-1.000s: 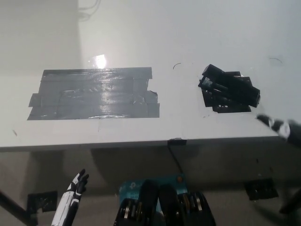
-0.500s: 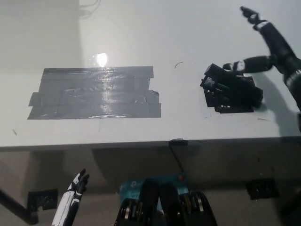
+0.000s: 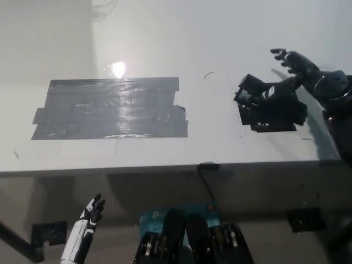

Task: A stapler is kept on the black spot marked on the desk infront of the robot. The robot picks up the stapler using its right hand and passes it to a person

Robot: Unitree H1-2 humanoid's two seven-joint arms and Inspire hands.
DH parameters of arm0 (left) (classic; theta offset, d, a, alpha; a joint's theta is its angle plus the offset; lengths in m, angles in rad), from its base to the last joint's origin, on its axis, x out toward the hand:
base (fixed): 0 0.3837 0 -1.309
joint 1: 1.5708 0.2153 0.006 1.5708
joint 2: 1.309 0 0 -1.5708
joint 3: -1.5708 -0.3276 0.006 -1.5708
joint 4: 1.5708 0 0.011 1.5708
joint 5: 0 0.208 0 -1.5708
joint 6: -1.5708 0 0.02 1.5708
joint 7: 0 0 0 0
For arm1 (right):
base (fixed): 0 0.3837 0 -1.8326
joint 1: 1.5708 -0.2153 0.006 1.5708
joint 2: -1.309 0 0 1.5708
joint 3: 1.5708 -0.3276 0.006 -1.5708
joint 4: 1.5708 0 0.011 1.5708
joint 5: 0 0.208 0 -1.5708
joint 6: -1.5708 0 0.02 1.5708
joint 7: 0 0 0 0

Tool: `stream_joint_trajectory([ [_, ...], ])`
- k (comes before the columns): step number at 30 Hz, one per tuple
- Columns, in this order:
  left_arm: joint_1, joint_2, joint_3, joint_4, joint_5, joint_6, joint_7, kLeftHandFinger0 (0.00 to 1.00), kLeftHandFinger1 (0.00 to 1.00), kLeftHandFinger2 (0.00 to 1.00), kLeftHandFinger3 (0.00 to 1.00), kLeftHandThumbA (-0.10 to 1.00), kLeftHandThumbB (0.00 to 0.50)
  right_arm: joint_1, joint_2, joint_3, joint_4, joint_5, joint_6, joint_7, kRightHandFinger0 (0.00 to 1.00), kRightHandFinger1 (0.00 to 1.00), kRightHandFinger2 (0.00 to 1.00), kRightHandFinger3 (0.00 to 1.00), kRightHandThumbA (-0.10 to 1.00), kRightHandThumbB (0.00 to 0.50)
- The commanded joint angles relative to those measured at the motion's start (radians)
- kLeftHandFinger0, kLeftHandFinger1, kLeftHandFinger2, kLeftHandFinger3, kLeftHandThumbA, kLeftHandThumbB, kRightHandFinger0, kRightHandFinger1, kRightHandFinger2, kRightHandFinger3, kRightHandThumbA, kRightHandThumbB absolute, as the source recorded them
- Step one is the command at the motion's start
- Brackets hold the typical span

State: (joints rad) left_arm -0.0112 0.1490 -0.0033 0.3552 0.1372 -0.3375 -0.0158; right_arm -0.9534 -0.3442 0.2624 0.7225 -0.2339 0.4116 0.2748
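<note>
- Where the black right hand reaches in over the desk, its fingers are spread, one hovering over the stapler, it seems.
- The stapler sits just below that hand, on its black spot.
- Far off to that hand's side lies a wide grey tape patch.
- The white left hand hangs below the desk edge, fingers loosely apart.

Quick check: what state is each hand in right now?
Left hand: open, holding nothing, resting low beside the desk.
Right hand: open, fingers spread above the stapler, not gripping it yet.
</note>
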Motion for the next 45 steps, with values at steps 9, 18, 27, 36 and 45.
stream_joint_trajectory([
  [9, -0.017, 0.017, -0.006, -0.02, 0.029, -0.025, 0.015, 1.0, 1.0, 1.0, 1.0, 1.0, 0.5, -0.03, -0.007, 0.003, 0.045, -0.02, -0.054, 0.005, 1.0, 1.0, 1.0, 1.0, 1.0, 0.283],
  [18, -0.023, 0.02, -0.008, -0.012, 0.029, -0.028, 0.009, 1.0, 1.0, 1.0, 1.0, 1.0, 0.5, -0.041, 0.021, 0.018, 0.018, -0.039, -0.023, -0.009, 1.0, 1.0, 1.0, 1.0, 1.0, 0.284],
  [27, -0.028, 0.021, -0.01, -0.022, 0.023, -0.017, 0.0, 1.0, 1.0, 1.0, 1.0, 1.0, 0.5, -0.046, 0.026, 0.037, 0.039, -0.07, -0.06, -0.02, 1.0, 1.0, 1.0, 1.0, 1.0, 0.288],
  [36, -0.035, 0.025, -0.01, -0.022, 0.016, -0.019, -0.005, 1.0, 1.0, 1.0, 1.0, 1.0, 0.5, -0.056, 0.024, 0.039, 0.119, -0.088, -0.061, -0.034, 1.0, 1.0, 1.0, 1.0, 1.0, 0.273],
  [45, -0.039, 0.028, -0.011, -0.019, 0.027, -0.019, 0.0, 1.0, 1.0, 1.0, 1.0, 1.0, 0.5, -0.041, 0.011, 0.063, 0.153, -0.132, -0.129, -0.094, 0.96, 0.96, 0.96, 0.96, 0.84, 0.164],
])
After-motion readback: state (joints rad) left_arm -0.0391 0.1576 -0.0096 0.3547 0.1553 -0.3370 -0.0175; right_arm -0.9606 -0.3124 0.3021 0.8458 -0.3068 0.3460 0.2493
